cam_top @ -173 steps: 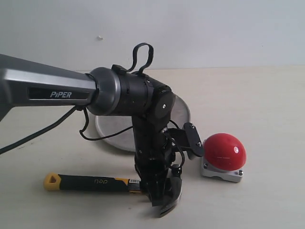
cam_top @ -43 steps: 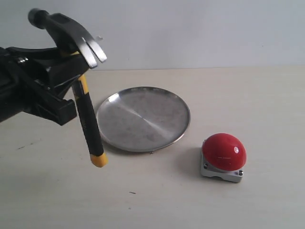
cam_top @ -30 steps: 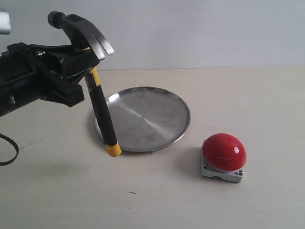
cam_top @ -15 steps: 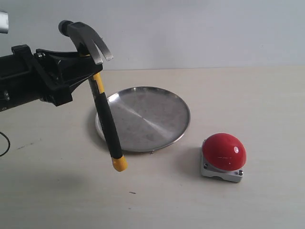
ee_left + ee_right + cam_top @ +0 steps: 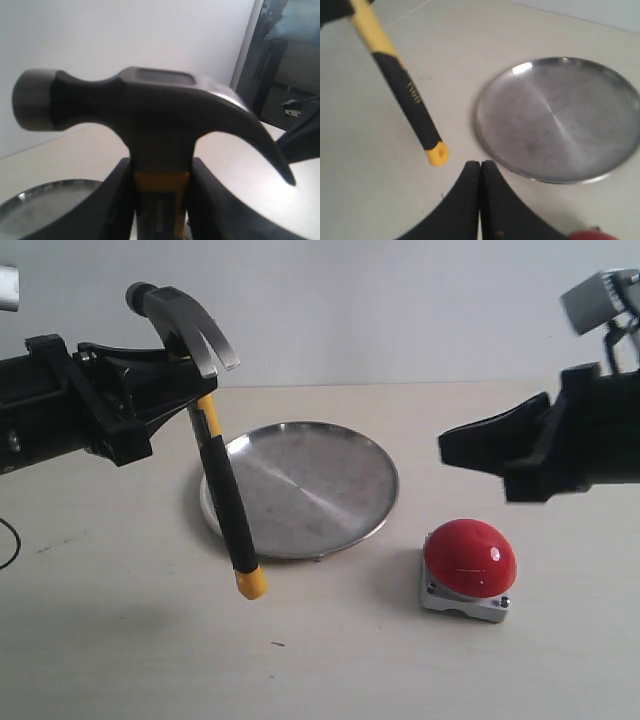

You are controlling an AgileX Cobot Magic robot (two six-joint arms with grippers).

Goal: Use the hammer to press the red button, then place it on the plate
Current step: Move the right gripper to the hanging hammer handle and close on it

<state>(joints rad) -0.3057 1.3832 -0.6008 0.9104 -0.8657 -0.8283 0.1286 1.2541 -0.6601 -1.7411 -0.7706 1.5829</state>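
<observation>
My left gripper (image 5: 178, 375) is shut on the hammer (image 5: 222, 498) just under its dark steel head (image 5: 150, 107), holding it in the air at the left. The handle hangs down with its yellow end (image 5: 250, 583) above the table, in front of the plate's left rim. The steel plate (image 5: 340, 465) lies at the middle of the table. The red button (image 5: 470, 556) sits on its grey base at the right front. My right gripper (image 5: 447, 449) hovers shut and empty above and behind the button; its wrist view shows its fingertips (image 5: 470, 167) pressed together, near the plate (image 5: 580, 100) and the hammer handle (image 5: 405, 102).
The beige table (image 5: 120, 660) runs to a pale wall behind. The left arm's black body (image 5: 40, 410) fills the left edge and the right arm's body (image 5: 600, 430) the right edge.
The right arm has come into view from the right, above the button. The hammer has stayed nearly still since half a second ago, after swinging right towards the plate before that.
</observation>
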